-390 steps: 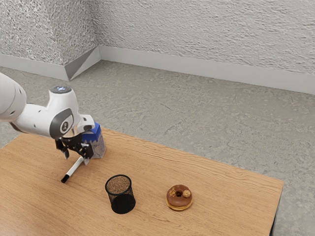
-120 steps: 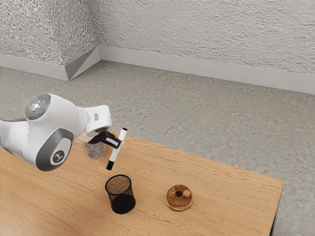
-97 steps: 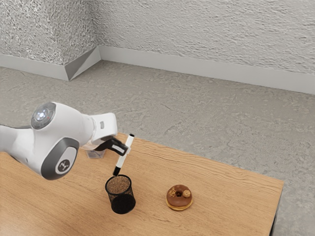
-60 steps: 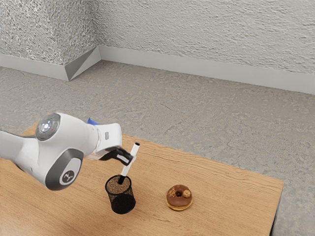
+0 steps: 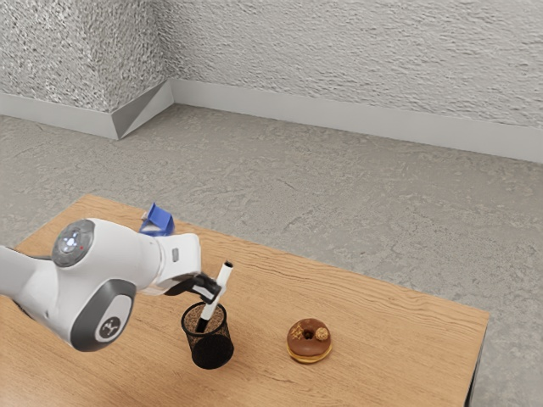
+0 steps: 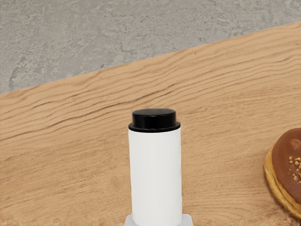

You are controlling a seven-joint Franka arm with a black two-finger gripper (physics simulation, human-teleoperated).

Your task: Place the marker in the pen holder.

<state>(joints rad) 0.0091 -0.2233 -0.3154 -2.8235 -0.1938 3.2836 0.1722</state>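
My gripper is shut on the white marker, just above the pen holder. The marker leans a little, with one black end up and its dark lower end down inside the rim of the black mesh pen holder. The holder stands upright on the table. In the wrist view the marker rises from the lower edge, its black end on top, held between pale pads.
A chocolate donut lies on the wooden table, toward the exterior view's right from the holder. A blue-topped carton stands behind the arm, near the table's far edge.
Since the oldest picture the marker has been picked up off the table and tilted upright. My gripper carried it to the holder, and its lower end has lately sunk inside the rim.
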